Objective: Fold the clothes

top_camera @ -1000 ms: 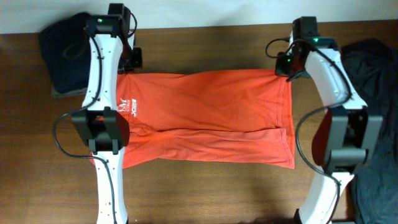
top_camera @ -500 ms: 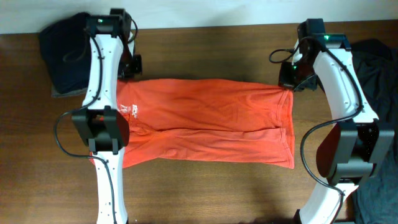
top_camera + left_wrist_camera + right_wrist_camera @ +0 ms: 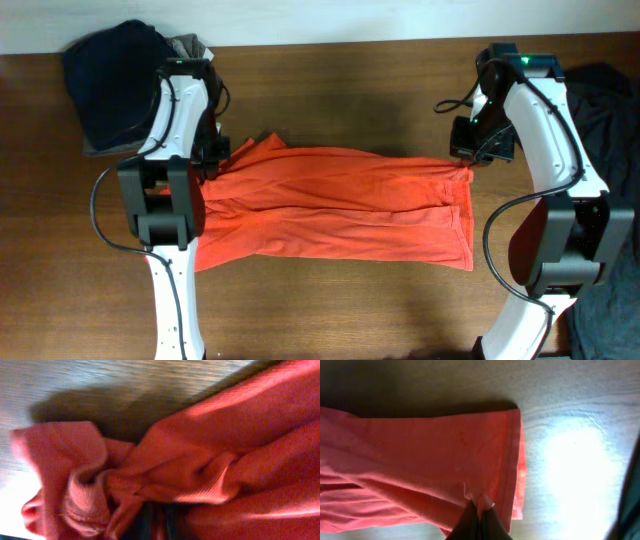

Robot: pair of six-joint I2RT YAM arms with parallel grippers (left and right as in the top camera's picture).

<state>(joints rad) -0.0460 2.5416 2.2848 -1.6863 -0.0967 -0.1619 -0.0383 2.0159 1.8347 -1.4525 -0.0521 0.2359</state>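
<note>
The orange-red T-shirt (image 3: 340,205) lies across the middle of the wooden table, folded lengthwise with its far edge pulled toward the near edge. Its white lettering is hidden. My left gripper (image 3: 210,158) is slightly open at the bunched far-left corner of the T-shirt; the left wrist view shows crumpled fabric (image 3: 150,475) filling the frame around the dark jaws (image 3: 157,515). My right gripper (image 3: 470,155) is shut on the far-right hem; the right wrist view shows the fingertips (image 3: 480,510) pinching a fold of the T-shirt (image 3: 420,455).
A dark navy garment pile (image 3: 115,80) sits at the far left corner, with something tan under it. Dark clothes (image 3: 605,100) lie along the right edge. Bare wooden table (image 3: 340,310) runs along the front.
Both grippers have pulled the T-shirt's far edge toward the near side. The visible shirt is now narrower, and the white lettering at the left has folded out of sight.
</note>
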